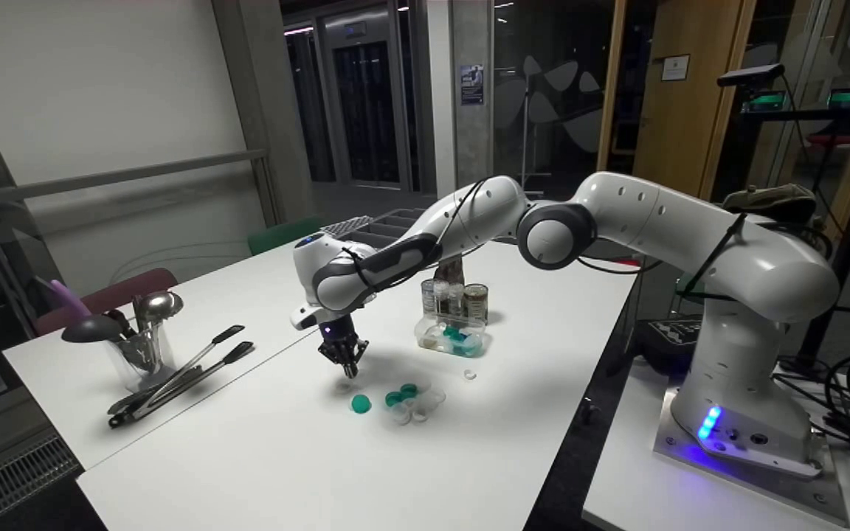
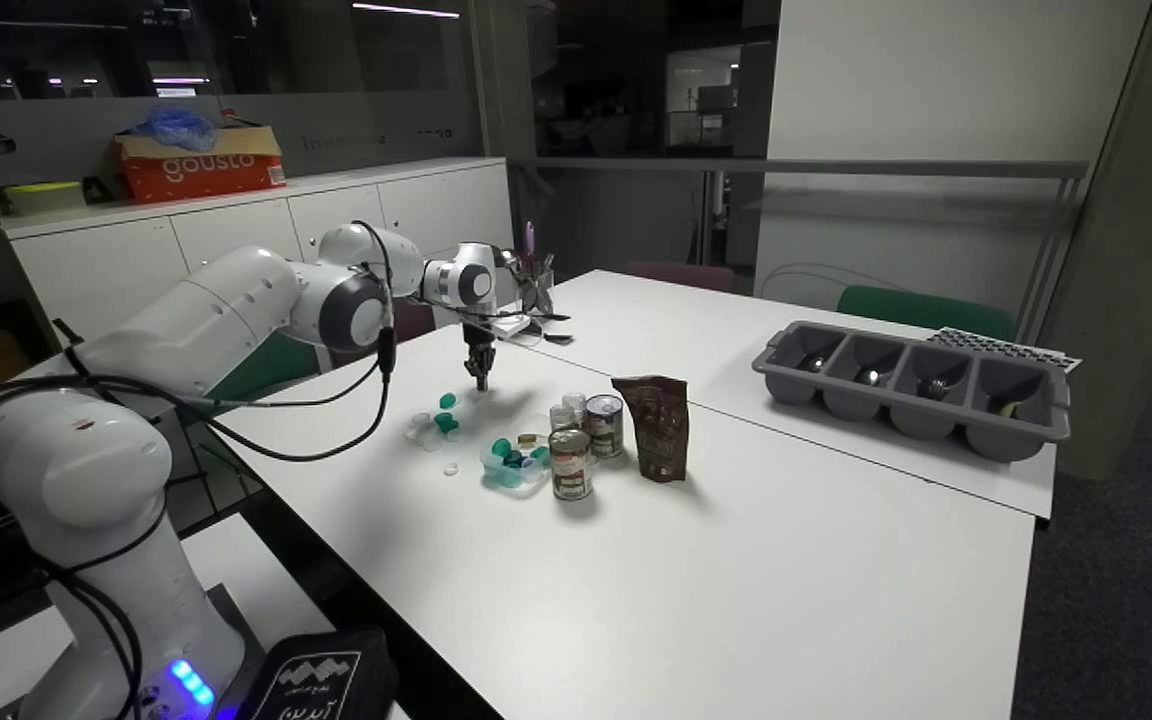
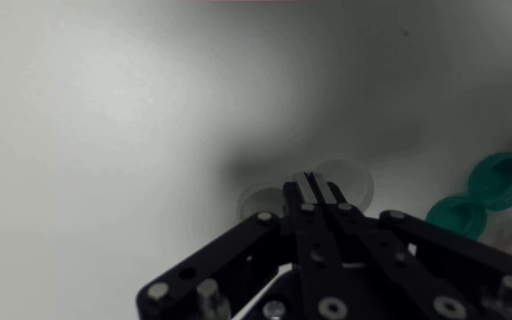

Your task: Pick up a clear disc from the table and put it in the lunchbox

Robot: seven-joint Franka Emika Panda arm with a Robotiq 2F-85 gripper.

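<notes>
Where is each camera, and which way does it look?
An exterior view: beside the table, facing across it at the arm, shown whole.
An exterior view: near the arm's base, facing outward over the table; arm shows, base cropped.
Wrist view: above the gripper, the only robot part shown, facing down at clear discs.
Both exterior views share the lunchbox.

1. Table [image 2: 786, 560]: white, seam across.
2. Loose: green discs [image 1: 361, 403], clear discs [image 1: 429, 398].
3. Lunchbox [image 2: 506, 478] near discs; cans [image 2: 571, 468] just beside it; pouch [image 2: 661, 430] near cans.
4. Well apart from these: tray [image 2: 788, 387]; tongs [image 1: 189, 382] beside cup [image 1: 130, 372].
</notes>
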